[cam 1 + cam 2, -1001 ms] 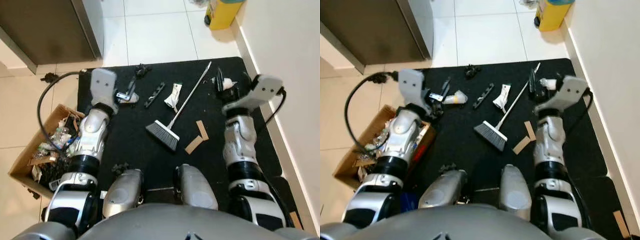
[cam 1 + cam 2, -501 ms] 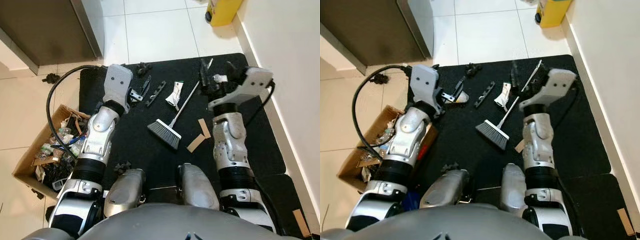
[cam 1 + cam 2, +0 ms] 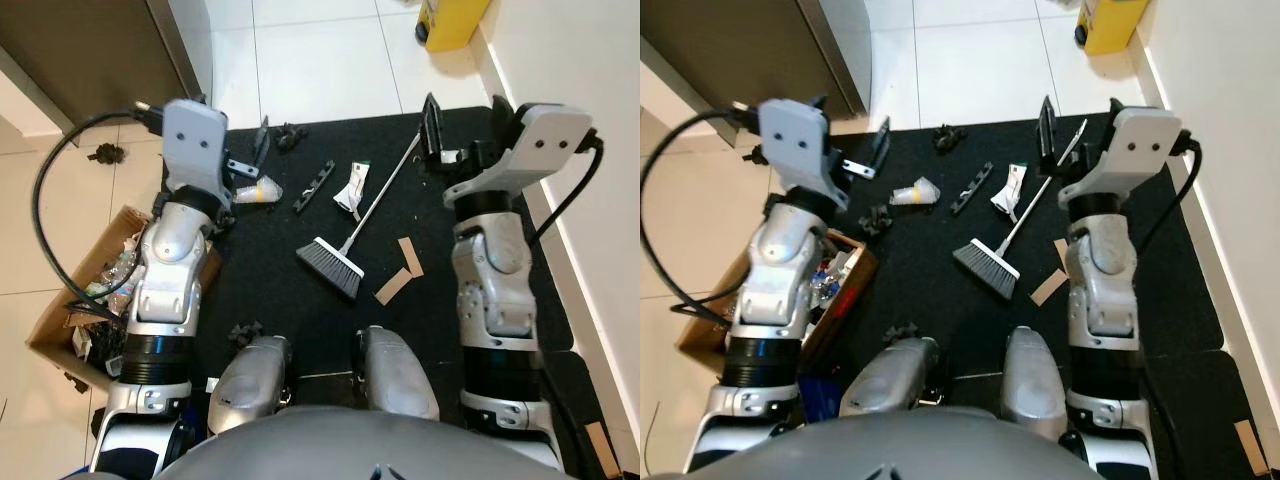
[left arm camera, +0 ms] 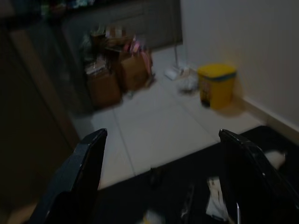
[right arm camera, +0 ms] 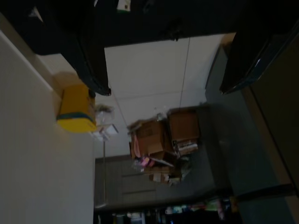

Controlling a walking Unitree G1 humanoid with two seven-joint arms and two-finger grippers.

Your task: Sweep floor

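A small broom with grey bristles (image 3: 330, 268) lies on the black mat (image 3: 250, 290); its thin metal handle (image 3: 385, 185) runs up and to the right. Litter is scattered on the mat: a clear plastic cup (image 3: 257, 190), a black strip (image 3: 311, 187), a white packet (image 3: 352, 187) and cardboard strips (image 3: 400, 270). My left gripper (image 3: 248, 148) is raised above the mat's far left corner, open, holding nothing. My right gripper (image 3: 458, 125) hovers open above the tip of the broom handle, apart from it. In the wrist views both pairs of fingers (image 4: 88, 163) (image 5: 91, 56) stand wide apart.
A cardboard box (image 3: 55, 320) full of junk sits left of the mat beside my left arm. A dark cabinet (image 3: 80, 50) stands at the far left, a yellow bin (image 3: 452, 18) at the far right by the white wall (image 3: 580, 60). White tiles (image 3: 320, 60) lie beyond the mat.
Both arms have lifted away from the mat. The left gripper swung up and to the left, off the litter; the right gripper rose and moved right, off the broom handle.
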